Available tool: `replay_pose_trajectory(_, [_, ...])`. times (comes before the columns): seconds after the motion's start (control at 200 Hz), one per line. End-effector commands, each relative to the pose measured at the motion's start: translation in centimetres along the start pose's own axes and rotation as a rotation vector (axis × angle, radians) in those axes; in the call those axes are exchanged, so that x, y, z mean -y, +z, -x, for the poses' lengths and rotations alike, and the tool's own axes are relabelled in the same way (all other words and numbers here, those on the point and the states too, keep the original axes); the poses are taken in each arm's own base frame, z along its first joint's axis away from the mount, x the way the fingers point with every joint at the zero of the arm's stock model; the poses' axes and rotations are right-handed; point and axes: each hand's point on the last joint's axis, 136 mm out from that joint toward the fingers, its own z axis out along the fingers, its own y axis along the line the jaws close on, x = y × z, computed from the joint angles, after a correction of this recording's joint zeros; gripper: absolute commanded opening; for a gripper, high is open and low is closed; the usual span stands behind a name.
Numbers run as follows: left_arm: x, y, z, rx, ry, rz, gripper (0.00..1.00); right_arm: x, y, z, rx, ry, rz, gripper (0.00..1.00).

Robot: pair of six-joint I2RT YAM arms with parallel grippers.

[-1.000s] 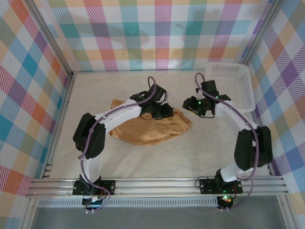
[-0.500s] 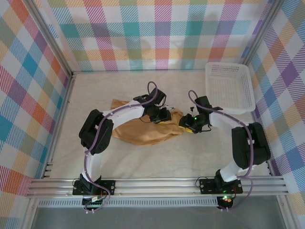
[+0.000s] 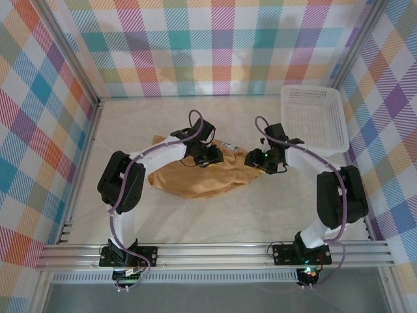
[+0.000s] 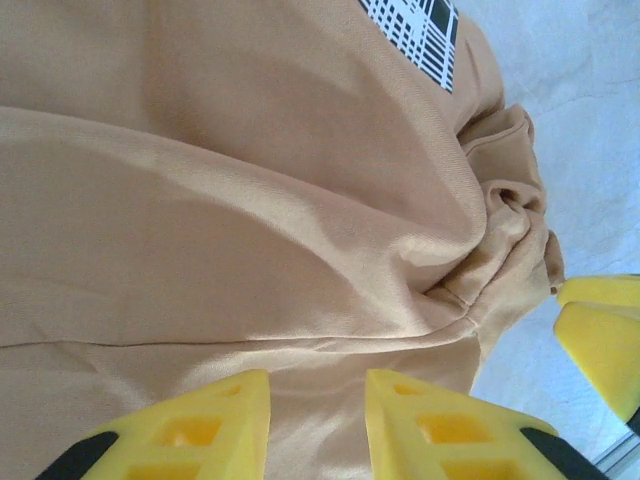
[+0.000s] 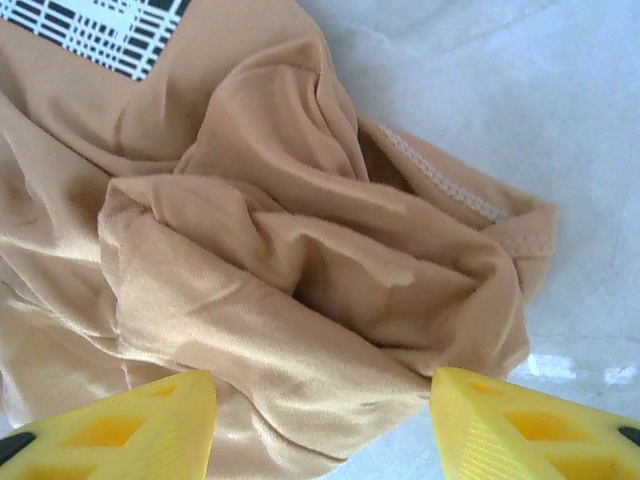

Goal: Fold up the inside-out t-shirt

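Crumpled tan soft-fabric inside-out t-shirt (image 3: 195,181) sat mid counter (image 3: 117,130). Wrist views added its white black-printed label (image 4: 415,35), left fingers (image 4: 200,425) barely parted, right fingers (image 5: 130,415) spread wide, both released. The right ones had come in from beside the white mesh basket (image 3: 313,120).

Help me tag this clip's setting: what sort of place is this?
Probably a lab robot cell: plaid panels enclose the table; the left arm and right arm stand bolted to an aluminium rail at its near edge.

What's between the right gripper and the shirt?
Nothing visible. The right gripper hangs open right over the shirt's bunched edge, and the basket sits off to the side.
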Motion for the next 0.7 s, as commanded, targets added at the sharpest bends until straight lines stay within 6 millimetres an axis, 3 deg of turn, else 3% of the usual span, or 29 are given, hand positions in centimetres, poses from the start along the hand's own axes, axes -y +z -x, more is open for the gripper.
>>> replay_pose_trajectory(0.0, [0.0,-1.0,0.0,0.013,0.008,-0.008,0.30,0.5,1.0,0.3,-0.028,-0.044,-0.039,0.57])
replay_pose_trajectory(0.235, [-0.4,-1.7,0.1,0.029,0.007,0.002,0.29,-1.2,1.3,-0.4,-0.053,-0.060,0.010,0.42])
replay_pose_trajectory(0.44, [-0.8,-1.7,0.1,0.025,0.003,0.008,0.27,-2.6,0.5,-1.1,-0.049,-0.082,0.009,0.00])
replay_pose_trajectory(0.605, [-0.7,-2.6,0.4,0.046,-0.011,-0.012,0.26,-7.0,-2.3,-2.0,0.009,-0.125,0.070,0.00])
replay_pose_trajectory(0.695, [0.3,-2.8,0.4,0.049,-0.025,-0.072,0.26,-9.4,-2.3,-3.2,0.002,-0.117,0.162,0.00])
